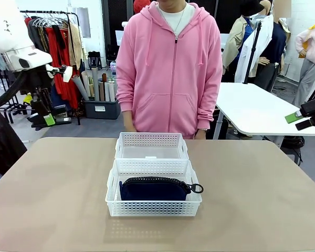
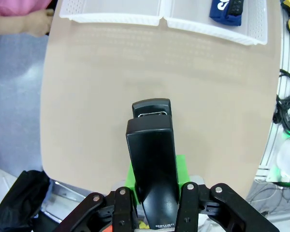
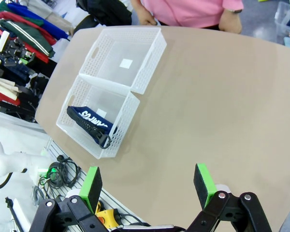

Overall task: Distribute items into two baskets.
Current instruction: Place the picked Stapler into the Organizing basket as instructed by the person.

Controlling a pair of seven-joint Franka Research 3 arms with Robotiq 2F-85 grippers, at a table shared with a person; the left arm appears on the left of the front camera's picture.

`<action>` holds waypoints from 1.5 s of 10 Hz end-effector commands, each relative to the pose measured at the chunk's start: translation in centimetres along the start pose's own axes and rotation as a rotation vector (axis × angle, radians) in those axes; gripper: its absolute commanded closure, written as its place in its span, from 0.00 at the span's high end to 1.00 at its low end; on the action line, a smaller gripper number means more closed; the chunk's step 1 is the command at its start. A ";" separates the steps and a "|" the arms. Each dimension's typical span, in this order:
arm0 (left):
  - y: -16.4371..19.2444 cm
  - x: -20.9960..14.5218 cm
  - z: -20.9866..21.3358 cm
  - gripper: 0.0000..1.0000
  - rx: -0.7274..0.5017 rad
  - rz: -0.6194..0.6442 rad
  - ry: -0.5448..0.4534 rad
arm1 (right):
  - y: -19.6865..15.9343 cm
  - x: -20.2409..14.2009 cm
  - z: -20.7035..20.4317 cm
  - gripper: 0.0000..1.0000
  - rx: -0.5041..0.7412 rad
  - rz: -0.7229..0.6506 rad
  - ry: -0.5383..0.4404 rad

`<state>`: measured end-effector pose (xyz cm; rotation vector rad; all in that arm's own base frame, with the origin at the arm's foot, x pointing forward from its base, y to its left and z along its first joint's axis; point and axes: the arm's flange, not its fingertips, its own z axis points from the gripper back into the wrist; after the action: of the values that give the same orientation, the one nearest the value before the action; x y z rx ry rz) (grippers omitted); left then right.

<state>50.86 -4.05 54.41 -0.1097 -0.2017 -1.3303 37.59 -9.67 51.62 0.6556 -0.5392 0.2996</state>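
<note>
Black two-finger left gripper (image 2: 152,203) clamped on small black stapler (image 2: 152,159), up at nine o'clock off the beige table (image 1: 52,194). Dark navy zippered fabric pouch (image 1: 155,189) lying in near white lattice plastic basket (image 1: 153,209); far white lattice plastic basket (image 1: 151,139) touching it at twelve. Right gripper (image 3: 147,191) spread wide, grasping nothing.

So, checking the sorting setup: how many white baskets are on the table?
2: near basket holding the navy pouch, and far basket touching it, toward the person.
</note>
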 end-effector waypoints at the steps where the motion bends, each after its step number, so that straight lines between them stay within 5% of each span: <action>1: -0.4 -0.1 0.3 0.00 0.006 -0.001 -0.002 | 0.1 0.1 0.1 1.00 0.009 0.003 -0.007; 15: -0.4 -0.1 0.3 0.00 0.006 -0.001 -0.002 | 0.1 0.1 0.1 1.00 0.009 0.003 -0.007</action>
<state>50.86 -4.06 54.41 -0.1097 -0.2017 -1.3303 37.59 -9.67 51.62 0.6556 -0.5393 0.2996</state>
